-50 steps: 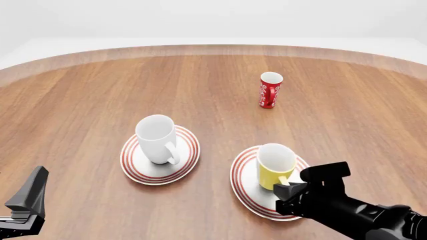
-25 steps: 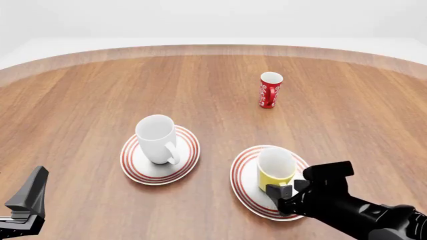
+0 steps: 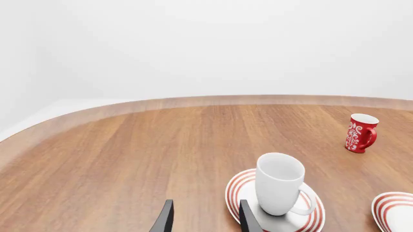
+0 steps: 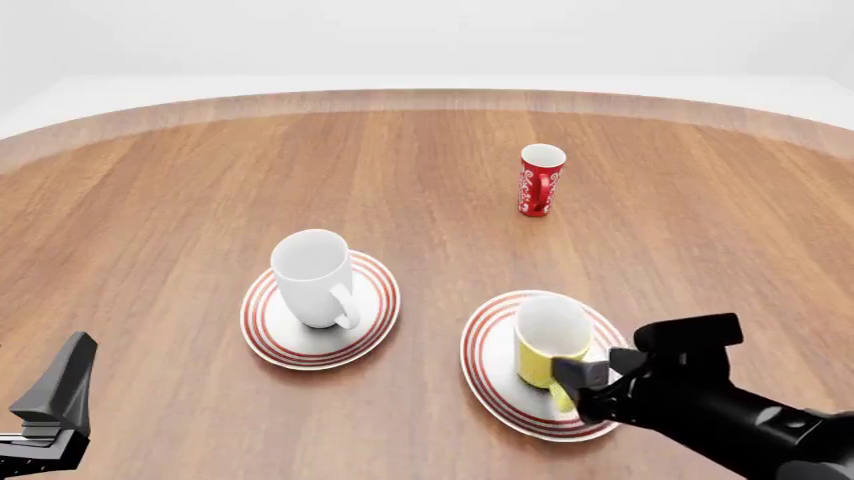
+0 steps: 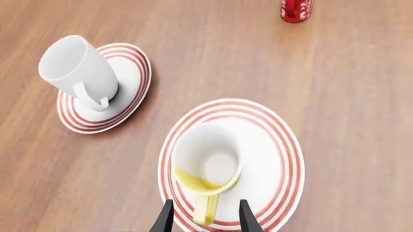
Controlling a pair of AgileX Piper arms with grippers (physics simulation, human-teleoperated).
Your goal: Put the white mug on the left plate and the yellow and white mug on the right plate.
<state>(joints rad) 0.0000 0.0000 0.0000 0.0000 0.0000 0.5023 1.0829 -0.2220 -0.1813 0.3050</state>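
Yellow and white mug [image 4: 550, 340] stands on the right plate [image 4: 497, 385], white mug [image 4: 314, 277] on the left plate [image 4: 283, 345], so we draw the open right gripper [image 4: 583, 385] straight back (handle between its fingers).

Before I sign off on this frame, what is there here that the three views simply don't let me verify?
- Right gripper contact with the yellow and white mug handle: wrist view crops all but the fingertips; front view blocks it with the arm.
- Right plate: near edge hidden by that arm in front view.
- Left gripper: cropped in its wrist view.
- Red cup pattern: too small.
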